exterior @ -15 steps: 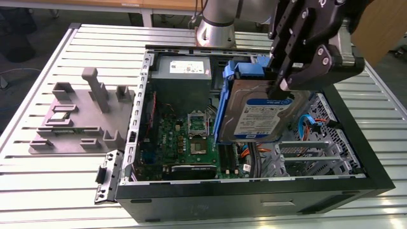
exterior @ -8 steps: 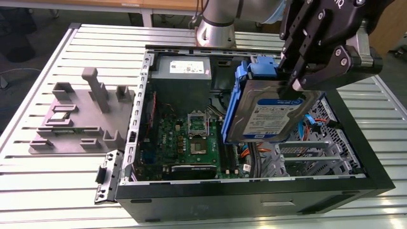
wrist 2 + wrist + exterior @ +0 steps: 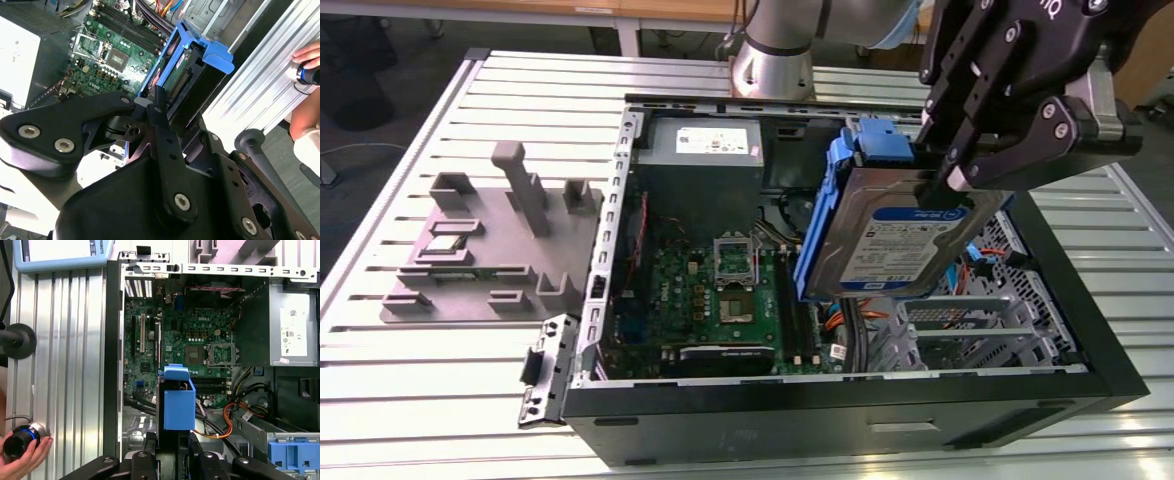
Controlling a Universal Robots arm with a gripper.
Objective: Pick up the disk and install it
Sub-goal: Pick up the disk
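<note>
Gripper (image 3: 947, 180) clamped on the top edge of the disk (image 3: 897, 235), held on edge and tilted above an open computer case (image 3: 854, 425).

Nearest, the case's black wall; inside, a green motherboard (image 3: 720, 300) beside the disk, a grey power supply (image 3: 704, 148) at the back. All on a slatted aluminium table (image 3: 440, 390), with a grey fixture block (image 3: 480, 260) at the exterior view's left. Beyond, the arm's base (image 3: 771, 60) and a wooden desk edge (image 3: 587, 10). In the first wrist view, a person's hand (image 3: 22, 460) at the table's edge.

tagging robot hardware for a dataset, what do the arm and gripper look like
The gripper is matt black: angular linked bars with round silver screw heads at the pivots, ending in slim black jaws, with white lettering on its body. The arm is a smooth silver-grey tube.
</note>
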